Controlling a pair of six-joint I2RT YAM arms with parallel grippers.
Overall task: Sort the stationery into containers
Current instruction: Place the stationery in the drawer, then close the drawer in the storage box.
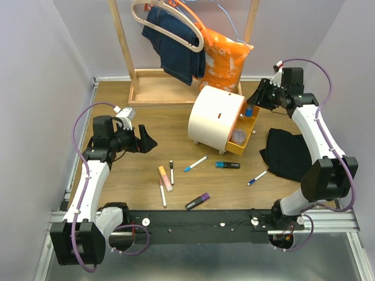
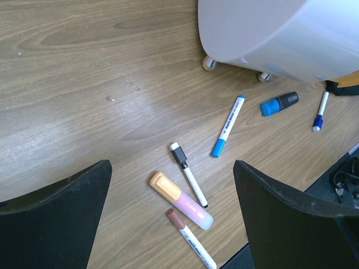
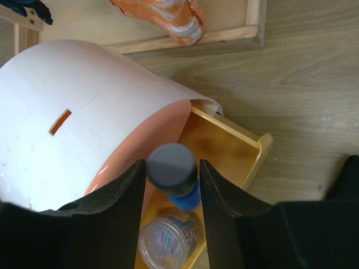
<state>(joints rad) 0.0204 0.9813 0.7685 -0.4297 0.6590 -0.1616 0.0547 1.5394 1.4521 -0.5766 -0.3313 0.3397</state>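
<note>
- My right pincer [image 3: 173, 167] is half-closed, clamped on a blue marker [image 3: 180, 199] held upright, dark cap towards the wrist camera.
- It hangs over the pulled-out orange drawer [image 3: 261, 147] of the white cabinet [image 3: 84, 112], so I judge a release would land it inside, beside the clear round tub [image 3: 168, 242].
- My left pincer [image 1: 145, 140] is wide open, empty, and hovering above the loose pens [image 2: 228, 126], presumably ready for one.
- The wooden tabletop [image 1: 117, 105] is bare-grained; a clothes rack [image 1: 123, 47] stands behind it and a dark cloth [image 1: 290, 155] lies to the right, with pale lilac walls around.
</note>
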